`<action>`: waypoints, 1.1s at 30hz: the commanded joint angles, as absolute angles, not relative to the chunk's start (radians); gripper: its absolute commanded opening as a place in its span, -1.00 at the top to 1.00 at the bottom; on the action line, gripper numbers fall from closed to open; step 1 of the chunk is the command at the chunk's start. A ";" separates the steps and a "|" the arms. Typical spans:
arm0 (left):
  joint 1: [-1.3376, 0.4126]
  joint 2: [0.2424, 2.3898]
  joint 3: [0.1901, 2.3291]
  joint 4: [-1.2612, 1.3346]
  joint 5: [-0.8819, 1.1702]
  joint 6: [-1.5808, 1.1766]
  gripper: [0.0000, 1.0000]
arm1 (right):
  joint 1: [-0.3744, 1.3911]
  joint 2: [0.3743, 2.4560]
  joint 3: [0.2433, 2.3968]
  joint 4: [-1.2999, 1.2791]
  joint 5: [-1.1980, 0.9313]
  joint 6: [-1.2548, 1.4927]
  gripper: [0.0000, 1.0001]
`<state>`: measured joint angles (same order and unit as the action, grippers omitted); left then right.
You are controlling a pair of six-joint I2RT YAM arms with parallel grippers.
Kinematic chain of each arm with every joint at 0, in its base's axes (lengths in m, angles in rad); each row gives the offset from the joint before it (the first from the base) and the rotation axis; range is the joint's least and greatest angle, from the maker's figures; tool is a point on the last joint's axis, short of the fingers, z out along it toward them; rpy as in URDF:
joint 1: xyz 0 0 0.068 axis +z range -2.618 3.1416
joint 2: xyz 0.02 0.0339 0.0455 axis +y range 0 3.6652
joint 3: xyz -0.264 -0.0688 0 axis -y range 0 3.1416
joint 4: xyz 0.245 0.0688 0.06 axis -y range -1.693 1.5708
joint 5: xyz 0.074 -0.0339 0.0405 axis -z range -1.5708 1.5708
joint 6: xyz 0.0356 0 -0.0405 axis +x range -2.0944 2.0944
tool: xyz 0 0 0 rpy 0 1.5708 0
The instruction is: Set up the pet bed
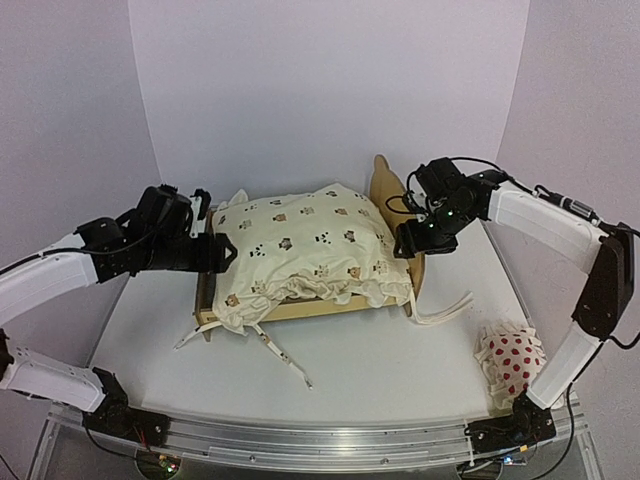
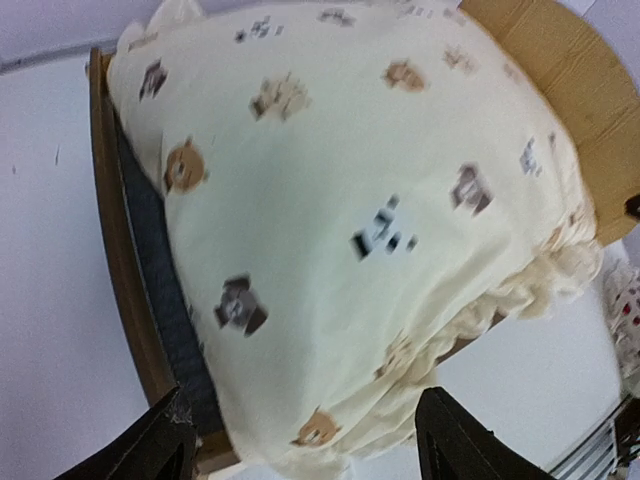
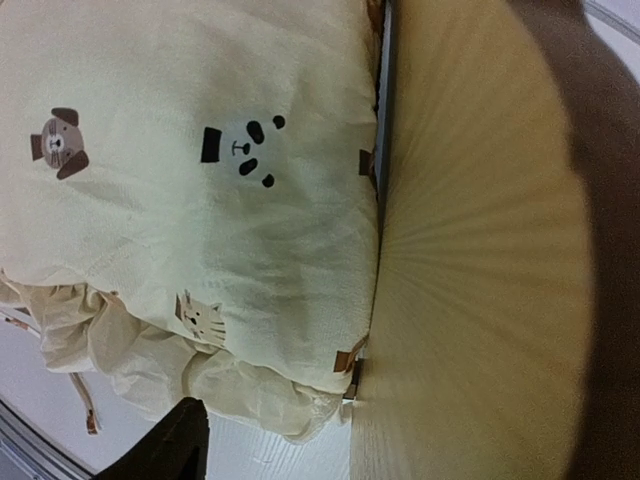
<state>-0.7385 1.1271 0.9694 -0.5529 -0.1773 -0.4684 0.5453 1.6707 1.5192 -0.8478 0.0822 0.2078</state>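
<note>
The pet bed, a light plywood frame, stands mid-table with a cream animal-print cushion piled on it. Its curvy headboard rises at the right end. My left gripper is at the bed's left end. In the left wrist view it is open, its fingers either side of the cushion's near edge without pinching it. The side rail and dark base show there. My right gripper is open at the headboard. Only one finger shows, beside the cushion.
A small white red-dotted pillow lies at the table's front right, near the right arm's base. The cushion's ties trail over the table in front of the bed, and a cream strap lies off its right corner. White walls close in behind.
</note>
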 commanded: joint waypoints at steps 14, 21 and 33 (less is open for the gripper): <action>-0.772 1.614 1.512 -0.151 0.197 -0.032 -0.81 | 0.498 1.187 1.225 -0.860 0.221 0.238 -0.85; -0.962 2.001 1.947 -0.455 0.194 0.251 -0.66 | 0.498 1.036 1.078 -0.878 0.226 0.262 -0.85; -1.051 2.402 2.346 -0.579 0.083 0.437 -0.52 | 0.498 0.919 1.014 -0.944 0.260 0.290 -0.86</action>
<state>-1.0716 2.3619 2.2454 -0.5492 0.1403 0.3623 0.4959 0.9550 1.0283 -0.9226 0.2508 0.2685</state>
